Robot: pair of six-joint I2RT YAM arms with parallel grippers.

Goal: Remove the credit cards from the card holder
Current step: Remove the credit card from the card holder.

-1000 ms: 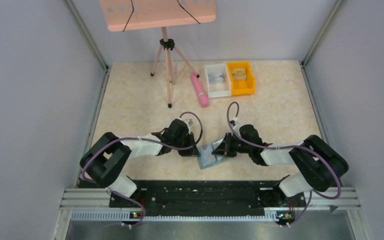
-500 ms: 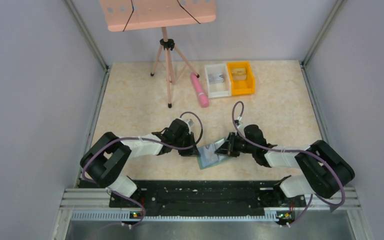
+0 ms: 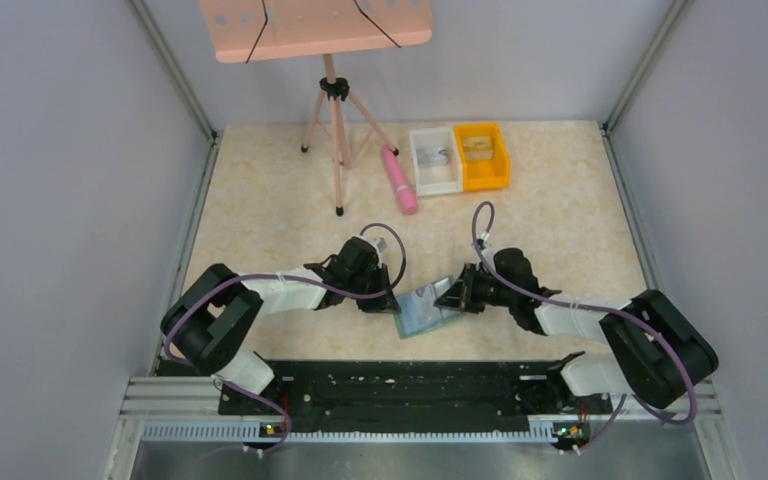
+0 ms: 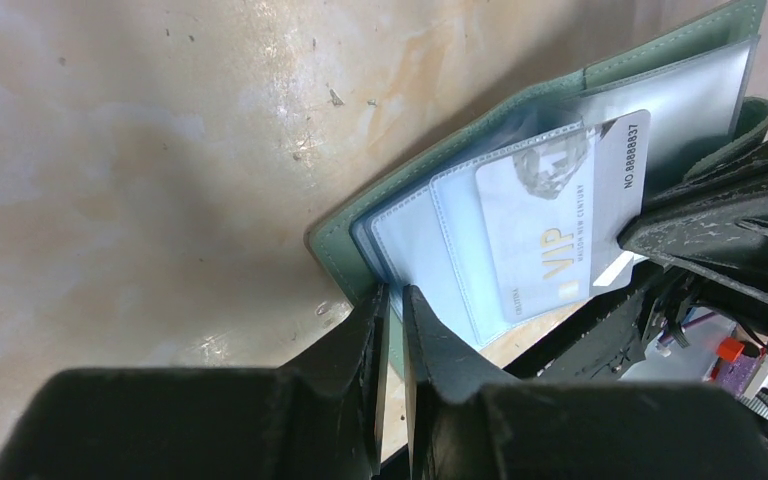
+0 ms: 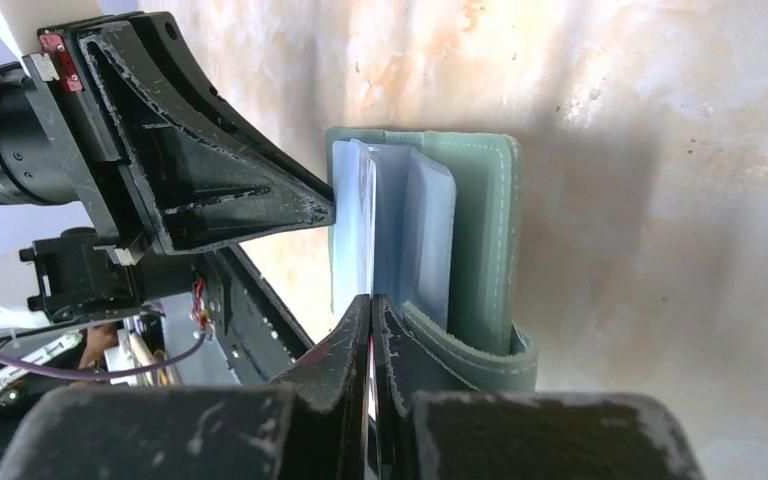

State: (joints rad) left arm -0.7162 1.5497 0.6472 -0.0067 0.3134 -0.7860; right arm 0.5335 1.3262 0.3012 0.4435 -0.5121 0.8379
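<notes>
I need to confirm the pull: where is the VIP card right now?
In the left wrist view, the VIP card sits partly out of a clear sleeve of the card holder, its far edge pinched by the right tool.

Grey walls [image 3: 60, 200] enclose a beige marbled tabletop [image 3: 280, 190].

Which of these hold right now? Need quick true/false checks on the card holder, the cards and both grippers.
1. The card holder lies open on the table. True.
2. The left gripper is shut on the card holder's edge. True.
3. One credit card lies fully out on the table. False: it sits partly in a clear sleeve of the holder.
4. The right gripper hangs open, away from the card holder. False: it is shut on the credit card's edge at the holder.
5. The orange bin stands right beside the white bin. True.
</notes>
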